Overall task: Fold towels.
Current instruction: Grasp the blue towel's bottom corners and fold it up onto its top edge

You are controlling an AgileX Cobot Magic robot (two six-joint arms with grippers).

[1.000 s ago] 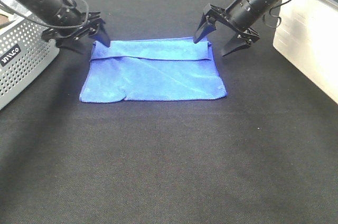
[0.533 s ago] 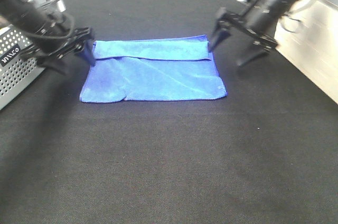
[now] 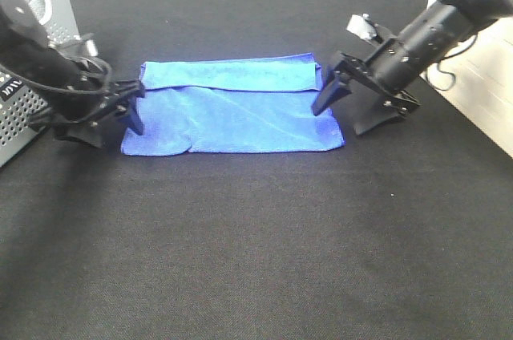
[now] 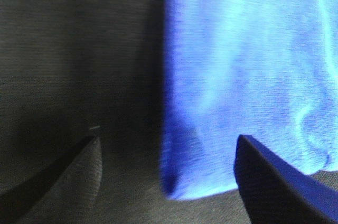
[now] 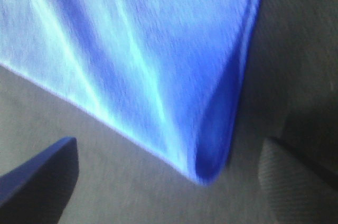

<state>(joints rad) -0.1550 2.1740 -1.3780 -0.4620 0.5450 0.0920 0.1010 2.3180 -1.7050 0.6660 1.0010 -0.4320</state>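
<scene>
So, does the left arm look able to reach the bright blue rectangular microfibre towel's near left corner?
Probably yes: the left arm has its jaws open astride that corner of the bright blue microfibre towel, and nothing lies between.

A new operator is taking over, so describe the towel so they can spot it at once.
On the black table, look at the far half, between the left claw and the right claw. The towel lies flat there, its far edge folded over as a strip. It is the only bright blue thing; the basket at the left is grey.
</scene>
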